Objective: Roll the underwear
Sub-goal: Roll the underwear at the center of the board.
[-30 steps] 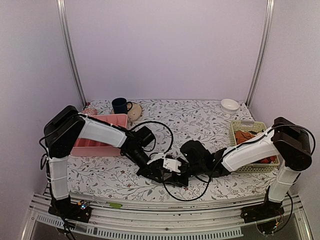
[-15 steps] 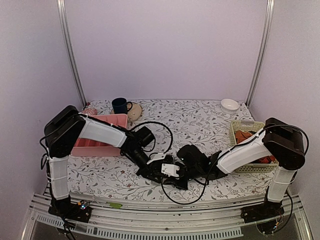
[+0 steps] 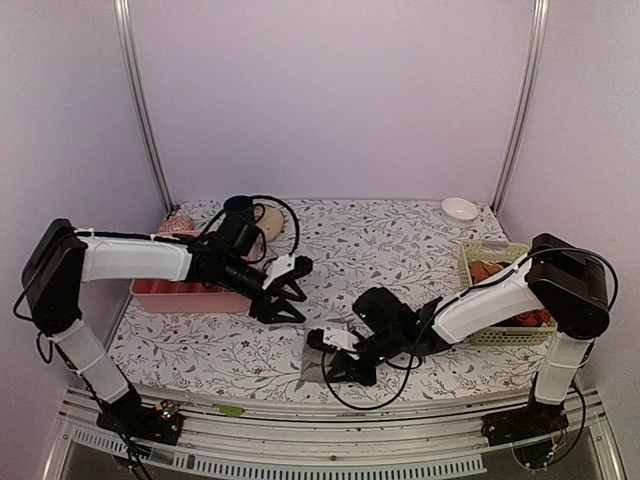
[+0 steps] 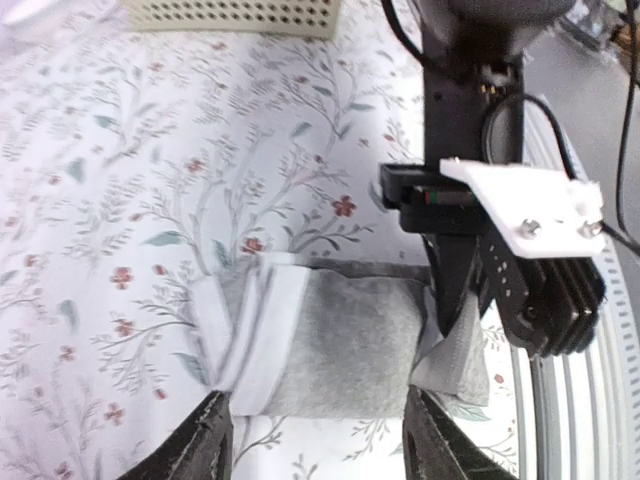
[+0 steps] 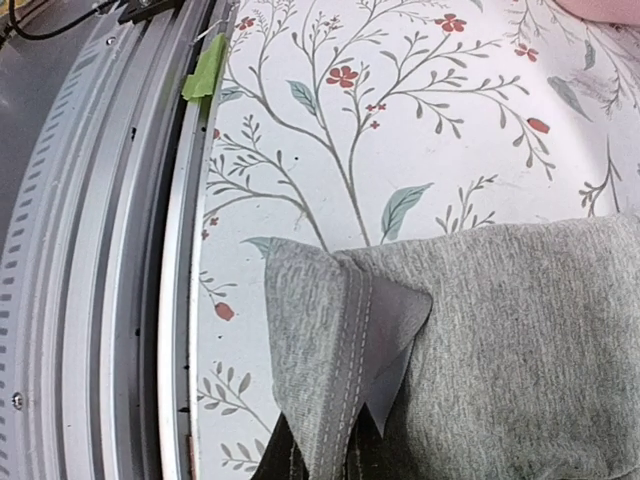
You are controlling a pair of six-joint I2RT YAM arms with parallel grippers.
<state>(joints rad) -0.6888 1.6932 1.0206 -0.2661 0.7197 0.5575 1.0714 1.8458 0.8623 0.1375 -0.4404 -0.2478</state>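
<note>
The underwear (image 4: 345, 345) lies folded into a grey band near the table's front edge, pale trim at its left end. In the top view only a small grey patch of the underwear (image 3: 313, 366) shows beside the right arm. My right gripper (image 4: 452, 318) is shut on the band's right corner, and the pinched underwear (image 5: 345, 330) rises in a stitched peak above the right gripper (image 5: 345, 462). My left gripper (image 4: 320, 448) hovers open, its dark fingertips (image 4: 214, 440) spread as wide as the band, touching nothing. From above, the left gripper (image 3: 293, 290) sits left of and farther back than the right gripper (image 3: 345, 362).
A pink tray (image 3: 190, 292) lies under the left arm. A navy mug (image 3: 239, 210) and a beige pot (image 3: 270, 222) stand behind it. A woven basket (image 3: 472, 262) with orange-red garments is at the right, a white bowl (image 3: 460, 210) beyond. A metal rail (image 5: 120, 250) borders the front edge.
My left gripper opened, let go of the cloth and drew back to the left and away from the front edge. My right gripper shut on the underwear's corner and shifted slightly toward the front edge.
</note>
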